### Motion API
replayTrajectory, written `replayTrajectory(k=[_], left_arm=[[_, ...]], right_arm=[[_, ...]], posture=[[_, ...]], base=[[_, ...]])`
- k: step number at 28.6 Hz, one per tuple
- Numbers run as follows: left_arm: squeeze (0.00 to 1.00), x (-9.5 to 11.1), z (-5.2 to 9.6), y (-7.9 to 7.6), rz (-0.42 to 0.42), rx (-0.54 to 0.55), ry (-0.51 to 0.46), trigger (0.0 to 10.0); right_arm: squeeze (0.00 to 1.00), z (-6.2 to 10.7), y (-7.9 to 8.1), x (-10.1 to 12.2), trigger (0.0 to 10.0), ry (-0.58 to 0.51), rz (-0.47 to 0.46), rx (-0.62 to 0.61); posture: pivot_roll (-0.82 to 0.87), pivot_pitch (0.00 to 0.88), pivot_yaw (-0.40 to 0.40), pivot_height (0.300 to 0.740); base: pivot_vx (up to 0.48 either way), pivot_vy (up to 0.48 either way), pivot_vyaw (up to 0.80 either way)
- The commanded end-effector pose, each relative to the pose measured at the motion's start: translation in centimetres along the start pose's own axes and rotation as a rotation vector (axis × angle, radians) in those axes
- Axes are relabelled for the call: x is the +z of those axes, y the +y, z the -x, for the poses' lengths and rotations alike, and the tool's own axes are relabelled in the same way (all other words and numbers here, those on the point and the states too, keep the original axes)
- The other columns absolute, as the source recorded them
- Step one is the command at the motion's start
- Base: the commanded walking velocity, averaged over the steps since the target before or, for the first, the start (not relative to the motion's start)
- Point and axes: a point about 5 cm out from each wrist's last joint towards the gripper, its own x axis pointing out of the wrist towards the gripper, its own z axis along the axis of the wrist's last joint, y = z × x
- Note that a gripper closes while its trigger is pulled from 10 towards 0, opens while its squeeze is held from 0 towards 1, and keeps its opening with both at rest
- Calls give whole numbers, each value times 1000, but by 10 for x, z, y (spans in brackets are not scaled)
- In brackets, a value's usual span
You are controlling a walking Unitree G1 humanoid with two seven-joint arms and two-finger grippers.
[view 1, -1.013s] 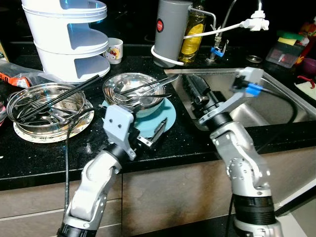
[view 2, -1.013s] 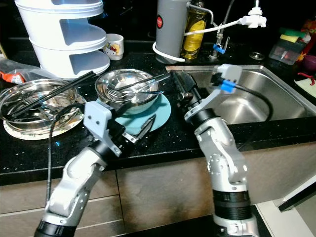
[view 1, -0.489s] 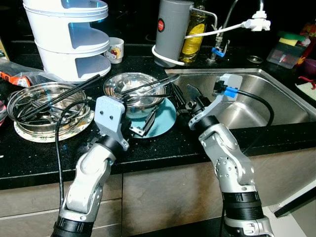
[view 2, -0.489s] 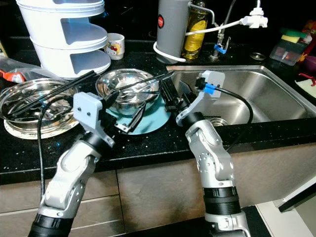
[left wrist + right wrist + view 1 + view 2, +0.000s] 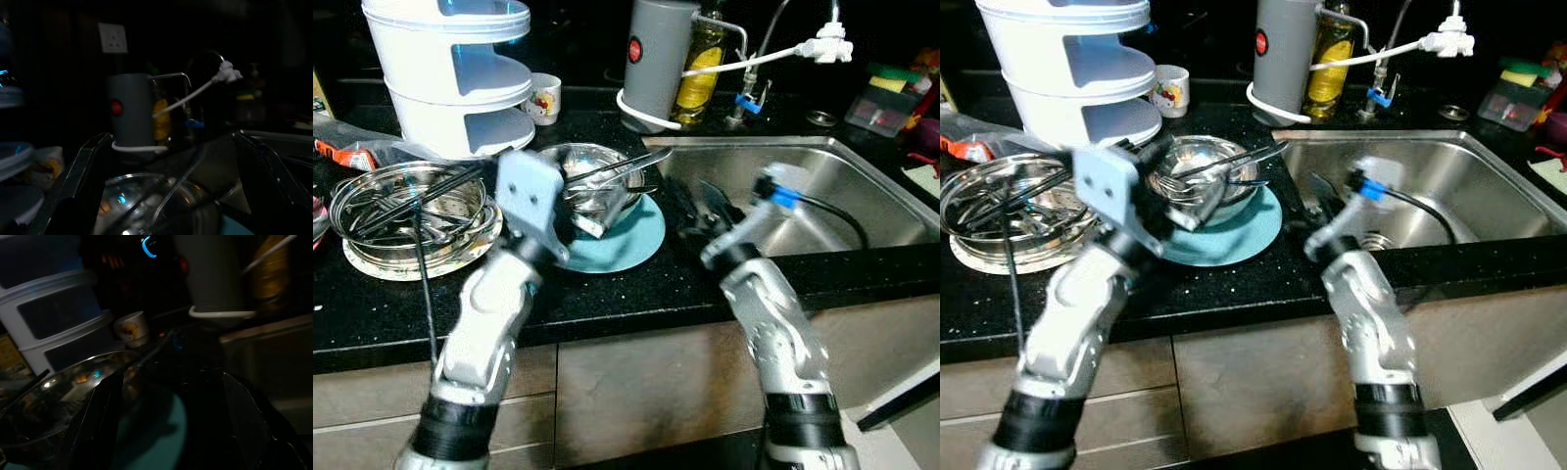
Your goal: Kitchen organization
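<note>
A small steel bowl [image 5: 592, 181] holding forks and spoons sits on a teal plate [image 5: 625, 243] on the black counter. My left gripper [image 5: 584, 215] is open at the bowl's near rim, and in the left wrist view the bowl [image 5: 146, 205] lies between its spread fingers. My right gripper [image 5: 702, 208] is open and hovers by the plate's right side, at the left edge of the sink [image 5: 822, 196]. The right wrist view looks across the teal plate [image 5: 156, 431] to the bowl [image 5: 73, 396].
A larger steel bowl [image 5: 406, 211] with chopsticks rests on a white plate at the left. Behind stand a white tiered container [image 5: 450, 78], a mug [image 5: 546, 98], a grey flask [image 5: 656, 59], an oil bottle [image 5: 700, 59] and the tap [image 5: 754, 69].
My left gripper has risen from the plate's front edge and reached up to the bowl. The right gripper swung left toward the plate, then back a little toward the sink edge.
</note>
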Motion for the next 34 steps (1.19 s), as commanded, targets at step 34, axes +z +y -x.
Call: replayTrajectory(k=[34], left_arm=[[0, -22, 36, 17, 21, 205, 149, 10000]], right_arm=[[0, -20, 48, -14, 10000, -18, -62, 227]], posture=[[143, 0, -135, 740]], base=[[0, 0, 0]])
